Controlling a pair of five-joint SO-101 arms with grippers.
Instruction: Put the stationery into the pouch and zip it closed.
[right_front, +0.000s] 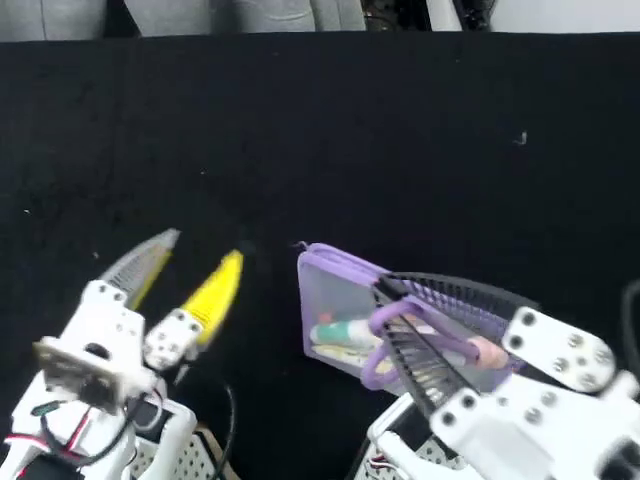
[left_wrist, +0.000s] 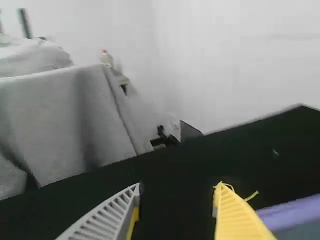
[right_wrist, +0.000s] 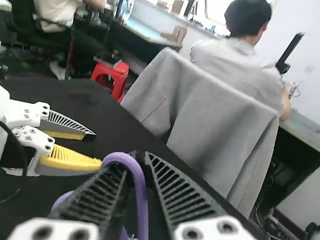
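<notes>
A translucent purple pouch (right_front: 335, 290) lies on the black table, with stationery (right_front: 345, 333) showing through its side. My right gripper (right_front: 380, 308) has black ribbed fingers shut on the scissors' purple loop (right_front: 372, 322). The right wrist view shows the loop (right_wrist: 131, 172) pinched between that gripper's (right_wrist: 136, 162) jaws. To the left of the pouch, my left gripper (right_front: 203, 248) stands open above the table with nothing between its grey and yellow fingers. In the left wrist view, the left gripper (left_wrist: 177, 187) points over the table's far edge, with a corner of the pouch (left_wrist: 295, 212) beside it.
The black table (right_front: 400, 140) stretches bare beyond the pouch to the far edge. A grey jacket (right_wrist: 210, 120) hangs over a chair behind that edge. Cables (right_front: 225, 430) run by the left arm's base. The left gripper (right_wrist: 97, 148) also appears in the right wrist view.
</notes>
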